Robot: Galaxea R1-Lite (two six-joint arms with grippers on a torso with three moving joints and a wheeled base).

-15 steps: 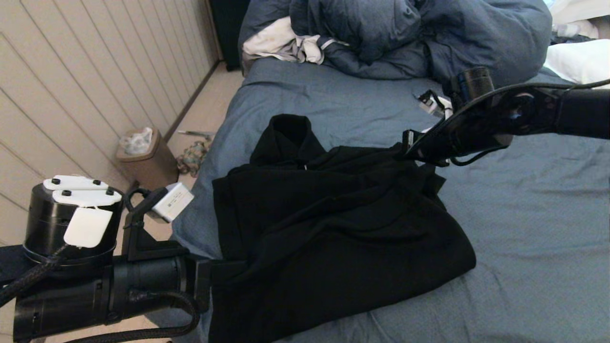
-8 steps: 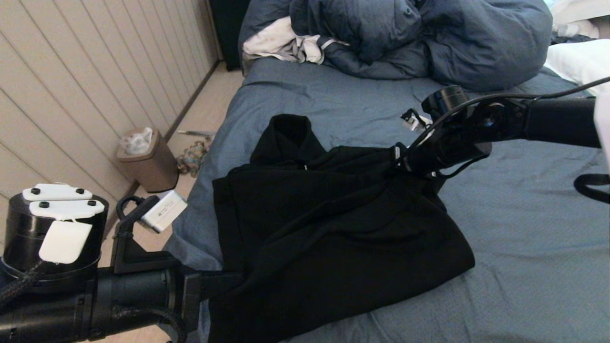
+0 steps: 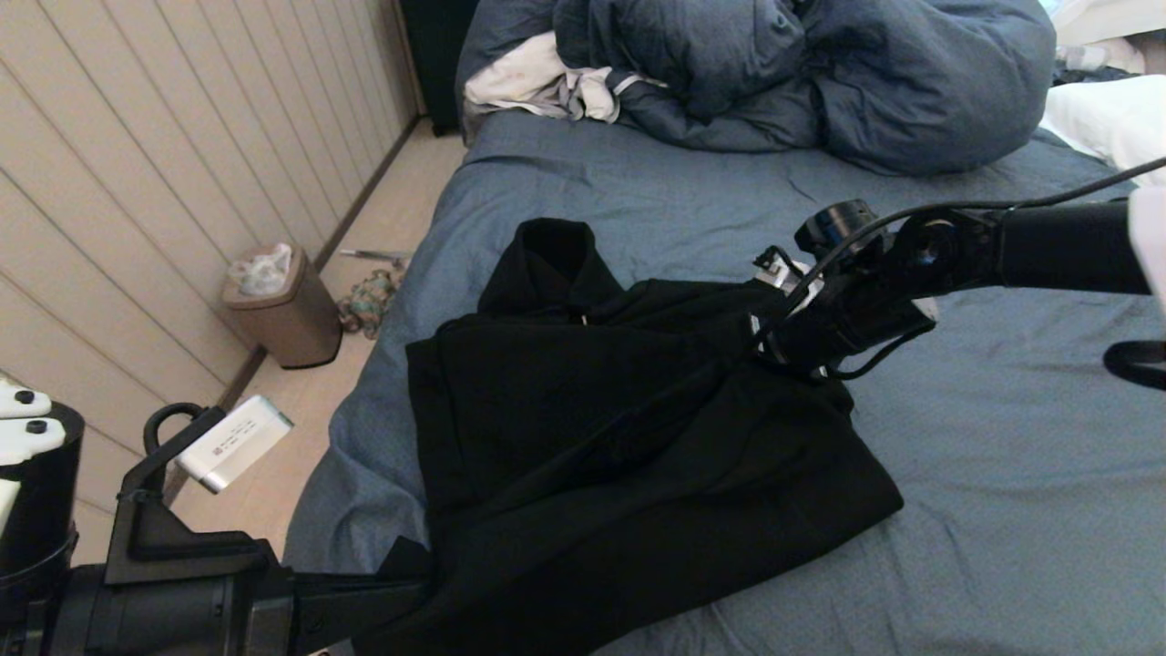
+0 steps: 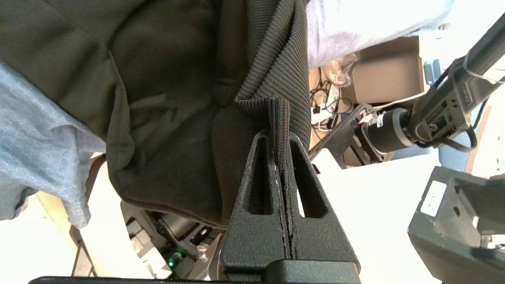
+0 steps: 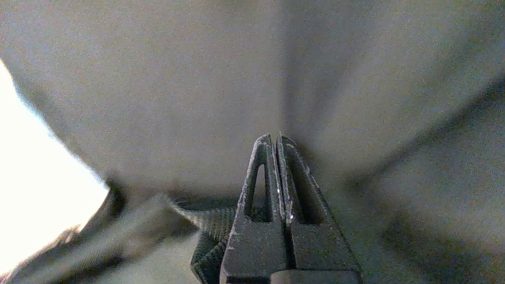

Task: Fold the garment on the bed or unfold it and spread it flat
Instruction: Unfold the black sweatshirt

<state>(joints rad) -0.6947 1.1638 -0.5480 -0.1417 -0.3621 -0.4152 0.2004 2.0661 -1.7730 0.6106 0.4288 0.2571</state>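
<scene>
Between the two grippers, the black hooded sweatshirt (image 3: 629, 437) lies bunched across the near-left part of the bed (image 3: 1002, 510), its hood pointing away from the robot and its lower edge hanging over the mattress's near edge.

The left gripper (image 4: 279, 118) sits at that near edge, low beside the bed. Its fingers are pressed together on a fold of the sweatshirt's ribbed hem, which stands pinched between the tips in the left wrist view; the rest of the fabric hangs and bulges just beyond them.

The right gripper (image 3: 765, 351) reaches in from the right and meets the sweatshirt's far right edge, on the opposite side of the cloth from the left gripper. Its fingers (image 5: 288, 165) are closed tight as well. The right wrist view is dim and grainy, with dark fabric filling the space ahead of the tips and a ribbed strip beside the fingers' base, so it seems to have cloth nipped, though the hold itself is hard to make out.

Well beyond the right gripper, a puffy dark blue duvet (image 3: 820, 73) is heaped at the far end of the bed, with a white-grey cloth (image 3: 537, 82) beside it. On the floor, off the bed beyond the left gripper, stands a small brown waste bin (image 3: 282, 310). A white label on the left arm's camera mount (image 3: 232, 444) bears print too small to read.
</scene>
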